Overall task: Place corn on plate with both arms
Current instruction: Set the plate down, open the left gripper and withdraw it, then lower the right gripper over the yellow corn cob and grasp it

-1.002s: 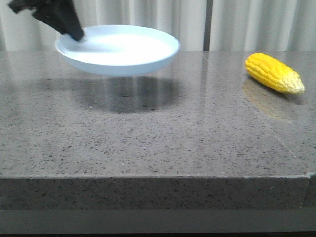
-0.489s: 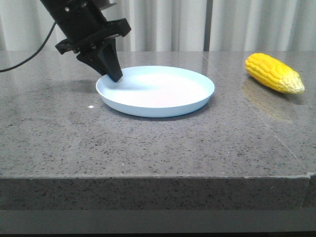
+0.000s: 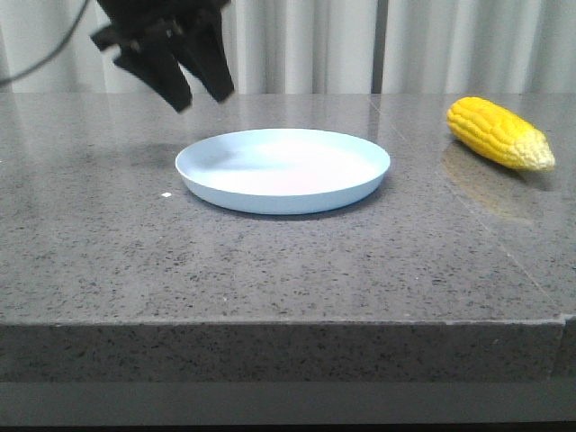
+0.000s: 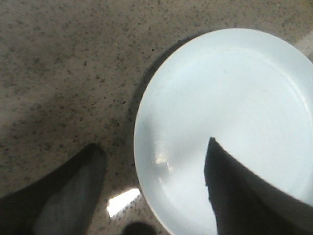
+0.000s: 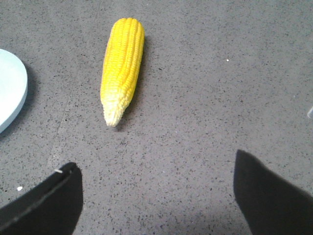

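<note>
The pale-blue plate (image 3: pixel 283 169) lies flat on the grey stone table, left of centre. My left gripper (image 3: pixel 200 96) is open and empty, hovering above the plate's far left rim. In the left wrist view the plate (image 4: pixel 234 112) lies under the left gripper (image 4: pixel 154 149), one finger over the plate, the other over the table. The yellow corn (image 3: pixel 500 133) lies on the table at the far right, pale tip toward the right. In the right wrist view the corn (image 5: pixel 122 66) lies ahead of my open, empty right gripper (image 5: pixel 156 169), well apart from it. The plate's edge (image 5: pixel 11 95) shows there too.
The grey speckled stone table (image 3: pixel 288 261) has its front edge near the camera. A seam (image 3: pixel 468 211) runs across the top between plate and corn. White curtains (image 3: pixel 360 45) hang behind the table.
The left gripper brought the plate down onto the table, let go of its rim, opened and rose up and to the left. The corn has not moved.
</note>
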Controlling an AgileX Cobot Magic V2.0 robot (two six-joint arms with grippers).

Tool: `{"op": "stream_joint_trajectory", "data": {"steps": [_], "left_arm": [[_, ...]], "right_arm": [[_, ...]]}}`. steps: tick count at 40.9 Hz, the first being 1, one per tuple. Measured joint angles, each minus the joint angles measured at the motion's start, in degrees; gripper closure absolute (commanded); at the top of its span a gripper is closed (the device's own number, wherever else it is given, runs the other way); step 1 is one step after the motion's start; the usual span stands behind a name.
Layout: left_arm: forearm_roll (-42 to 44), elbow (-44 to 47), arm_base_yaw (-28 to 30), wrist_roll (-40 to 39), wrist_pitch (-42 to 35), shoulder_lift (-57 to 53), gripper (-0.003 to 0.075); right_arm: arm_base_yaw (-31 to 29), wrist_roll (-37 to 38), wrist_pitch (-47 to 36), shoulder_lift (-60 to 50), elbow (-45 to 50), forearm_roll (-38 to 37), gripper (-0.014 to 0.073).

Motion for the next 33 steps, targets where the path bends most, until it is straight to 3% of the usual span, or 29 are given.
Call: {"op": "stream_joint_trajectory", "data": {"steps": [6, 15, 21, 33], "left_arm": [[10.9, -0.13, -3.94, -6.96, 0.99, -6.94, 0.028], [25.76, 4.91, -14.55, -16.09, 0.89, -18.29, 0.028], [28.23, 12.98, -18.05, -19.32, -1.43, -26.95, 0.028], [29.13, 34.22, -18.47, -21.96, -9.61, -45.95, 0.028]], "right_arm": [[0.0, 0.0, 0.0, 0.0, 0.0, 0.0, -0.0053], [0.0, 0.0, 0.0, 0.0, 0.0, 0.0, -0.0053], [0.0, 0.0, 0.0, 0.0, 0.0, 0.0, -0.0053], [0.0, 0.0, 0.0, 0.0, 0.0, 0.0, -0.0053]]}}
